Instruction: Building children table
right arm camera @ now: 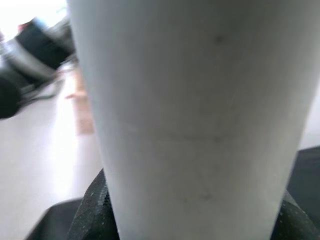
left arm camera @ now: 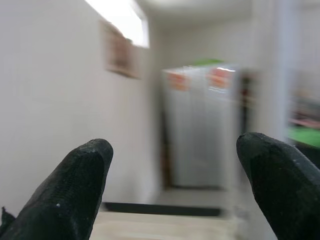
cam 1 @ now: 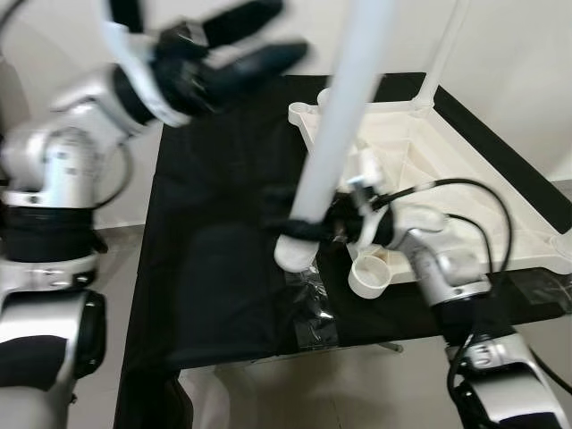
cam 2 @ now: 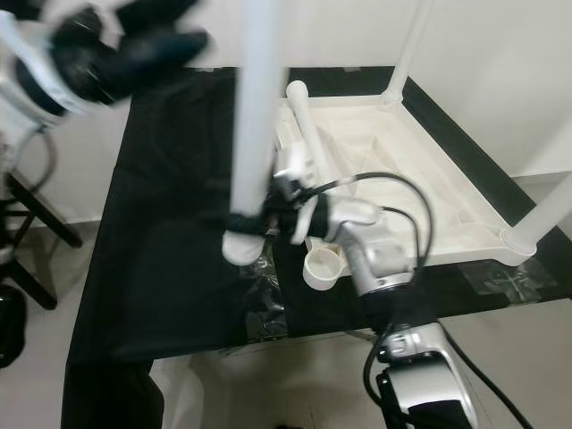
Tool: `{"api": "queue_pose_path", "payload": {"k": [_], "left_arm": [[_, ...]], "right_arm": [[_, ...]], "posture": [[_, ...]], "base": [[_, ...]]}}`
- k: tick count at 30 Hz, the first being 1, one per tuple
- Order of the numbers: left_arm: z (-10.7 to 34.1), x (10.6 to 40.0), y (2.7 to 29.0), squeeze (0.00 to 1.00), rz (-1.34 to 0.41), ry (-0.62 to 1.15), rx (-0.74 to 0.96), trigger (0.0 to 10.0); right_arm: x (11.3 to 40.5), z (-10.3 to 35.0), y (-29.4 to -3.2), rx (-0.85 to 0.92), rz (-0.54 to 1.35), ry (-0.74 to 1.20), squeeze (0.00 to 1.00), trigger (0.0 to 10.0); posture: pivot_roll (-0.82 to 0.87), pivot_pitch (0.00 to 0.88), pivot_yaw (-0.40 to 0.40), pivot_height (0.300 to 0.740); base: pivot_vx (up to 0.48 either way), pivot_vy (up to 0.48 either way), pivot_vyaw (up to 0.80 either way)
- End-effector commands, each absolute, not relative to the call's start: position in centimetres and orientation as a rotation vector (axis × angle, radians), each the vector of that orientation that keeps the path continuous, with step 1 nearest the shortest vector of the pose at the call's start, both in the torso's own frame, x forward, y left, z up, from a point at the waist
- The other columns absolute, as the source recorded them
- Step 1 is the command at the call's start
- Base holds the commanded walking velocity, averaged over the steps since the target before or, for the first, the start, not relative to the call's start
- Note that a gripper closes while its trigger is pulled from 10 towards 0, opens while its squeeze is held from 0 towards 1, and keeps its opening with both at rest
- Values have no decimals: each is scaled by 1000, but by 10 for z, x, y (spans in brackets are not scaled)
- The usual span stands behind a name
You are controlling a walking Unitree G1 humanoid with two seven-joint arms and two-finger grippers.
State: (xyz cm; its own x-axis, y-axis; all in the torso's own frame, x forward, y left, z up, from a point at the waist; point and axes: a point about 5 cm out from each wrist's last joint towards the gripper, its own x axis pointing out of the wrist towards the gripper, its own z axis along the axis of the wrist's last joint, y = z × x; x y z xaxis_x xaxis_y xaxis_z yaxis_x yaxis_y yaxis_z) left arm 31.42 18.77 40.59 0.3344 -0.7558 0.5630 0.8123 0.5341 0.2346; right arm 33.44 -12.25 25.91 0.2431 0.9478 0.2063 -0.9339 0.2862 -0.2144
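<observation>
- we are holding a white table leg [cam 1: 335, 125] near its lower end with our right gripper [cam 1: 308, 228], the black fingers closed around the tube just above its rounded foot.
- the leg is standing nearly upright, leaning a little, over the black cloth [cam 1: 214, 268] just beside the near left corner of the white tabletop [cam 1: 483, 192], which is lying upside down on that cloth.
- an open round socket [cam 1: 371, 273] is showing at that near corner, empty and just beside the leg's foot; two other legs are already standing in corners, one at the far side [cam 1: 444, 49] and one at the near right [cam 2: 545, 214].
- our left gripper [cam 1: 228, 49] is hanging raised above the far left of the cloth, blurred, its two fingers [left arm camera: 75, 190] spread apart and gripping nothing.
- we are judging the step in hand to be seating this leg in the empty socket.
- to do it well, we are wanting the foot centred over the socket before pressing, with the tube brought truly vertical so it is not jamming on the rim.
- gripping so low leaves the long top free to sway, so steadying the upper tube with the free left gripper looks wise.
- the light tabletop may be sliding on the cloth under a sideways push; pressing straight down is safer.
</observation>
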Motion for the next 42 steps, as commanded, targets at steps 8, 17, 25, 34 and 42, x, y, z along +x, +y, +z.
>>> {"api": "queue_pose_path", "payload": {"k": [8,17,25,34,42], "left_arm": [[400,313,233,1000,-692,-727,-124,10000],[382,306,237,0,-661,-690,-124,10000],[332,307,220,0,-517,-592,-152,10000],[239,287,180,0,-405,-357,-274,10000],[213,274,172,0,-376,-274,-277,10000]], "right_arm": [[359,273,-144,14,948,-378,0,0],[360,276,-161,2,833,-392,0,0],[357,266,-166,-11,781,-367,0,10000],[332,246,-129,31,890,-329,0,10000],[326,238,-114,93,899,-310,0,10000]], "posture": [[25,136,-93,740],[42,147,-79,740],[45,176,-84,740],[25,196,-93,740],[33,198,-97,740]], "base": [[0,0,0],[0,0,0],[0,0,0],[0,0,0],[0,0,0]]}}
